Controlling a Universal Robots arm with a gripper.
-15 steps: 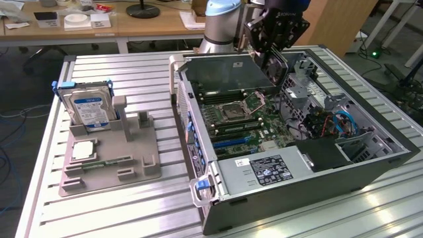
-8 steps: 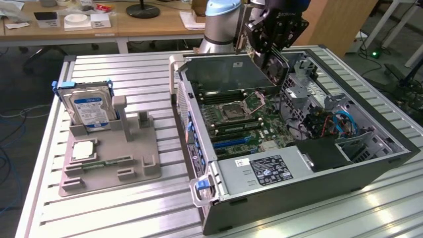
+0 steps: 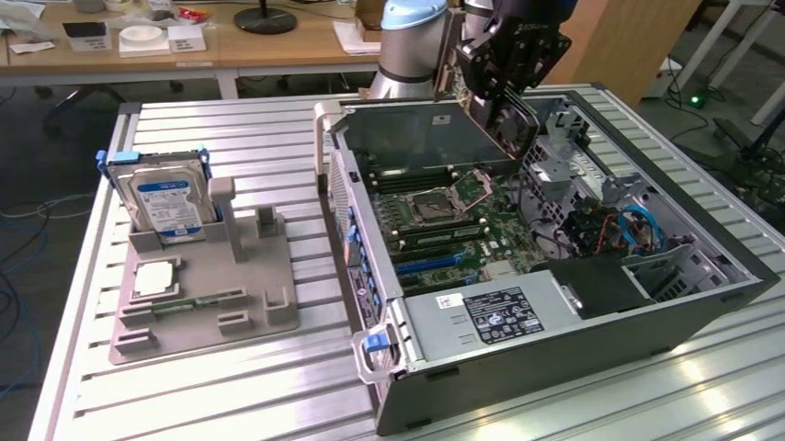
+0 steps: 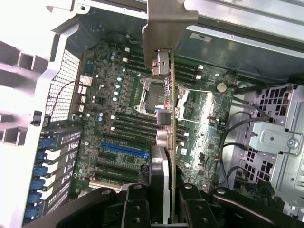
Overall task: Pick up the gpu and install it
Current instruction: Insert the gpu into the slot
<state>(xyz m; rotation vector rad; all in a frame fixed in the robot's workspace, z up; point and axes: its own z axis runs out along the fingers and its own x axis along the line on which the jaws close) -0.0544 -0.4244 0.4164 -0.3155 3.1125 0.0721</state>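
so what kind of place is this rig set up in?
Looks like a robotics lab or workshop. A slatted aluminium table carries an open PC case and a grey fixture with a hard drive. Cluttered wooden desks stand behind. The gripper holds the gpu over the case.

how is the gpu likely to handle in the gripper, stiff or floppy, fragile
Probably stiff: the gpu extends straight, edge-on, from the gripper, with no sag visible. Likely fragile: bare components stand on its face. Its metal bracket may make that end heavier, so it could tilt.
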